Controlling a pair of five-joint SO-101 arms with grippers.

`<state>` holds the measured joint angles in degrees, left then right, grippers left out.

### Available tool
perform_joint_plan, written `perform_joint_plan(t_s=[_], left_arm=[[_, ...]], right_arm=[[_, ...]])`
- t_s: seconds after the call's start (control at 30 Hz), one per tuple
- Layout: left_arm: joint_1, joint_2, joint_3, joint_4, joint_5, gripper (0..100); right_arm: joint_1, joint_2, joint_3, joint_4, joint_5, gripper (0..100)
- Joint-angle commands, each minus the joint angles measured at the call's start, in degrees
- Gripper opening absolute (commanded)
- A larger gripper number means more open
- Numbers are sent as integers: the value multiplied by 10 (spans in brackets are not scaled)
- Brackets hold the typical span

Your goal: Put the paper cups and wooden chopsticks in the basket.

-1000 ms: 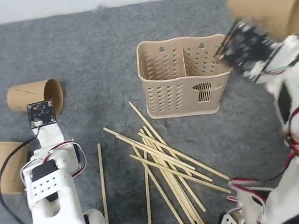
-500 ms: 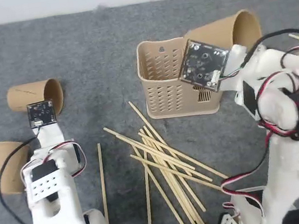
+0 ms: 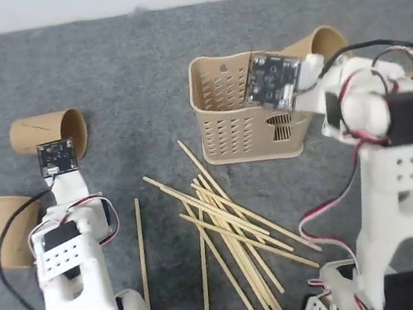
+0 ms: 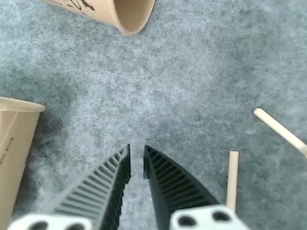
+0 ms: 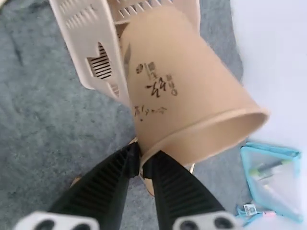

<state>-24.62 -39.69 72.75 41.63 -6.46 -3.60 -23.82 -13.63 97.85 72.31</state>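
Observation:
My right gripper is shut on the rim of a brown paper cup, which is tilted with its base at the right end of the tan slotted basket. In the high view that cup sticks out past the basket's right rim. My left gripper hovers shut over bare carpet with nothing in it. Two more paper cups lie on their sides near it, one ahead and one at the far left. A heap of wooden chopsticks lies in front of the basket, and a single one lies beside the left arm.
The grey carpet ends at a white floor strip along the back. A clear blue box lies on the white floor beyond the held cup. The right arm's body stands right of the basket.
The right arm swung the held cup from the far right in to the basket's right end and lowered it there. The left arm and the other cups have not moved.

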Motion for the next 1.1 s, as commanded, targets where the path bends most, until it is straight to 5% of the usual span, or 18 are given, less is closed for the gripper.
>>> perform_joint_plan(t_s=[0.0,0.2,0.53,0.83,1.07], left_arm=[[0,-18,-4,-1,-5,41],[2,-18,-4,-1,-5,41],[2,-18,-4,-1,-5,41],[2,-18,-4,-1,-5,41],[0,-18,-4,-1,-5,41]], right_arm=[[4,2,-3,-16,8,9],[3,7,-19,-16,5,30],[-26,6,-57,-79,-146,281],[-25,-33,-143,-15,-318,190],[41,-80,-105,52,-459,9]])
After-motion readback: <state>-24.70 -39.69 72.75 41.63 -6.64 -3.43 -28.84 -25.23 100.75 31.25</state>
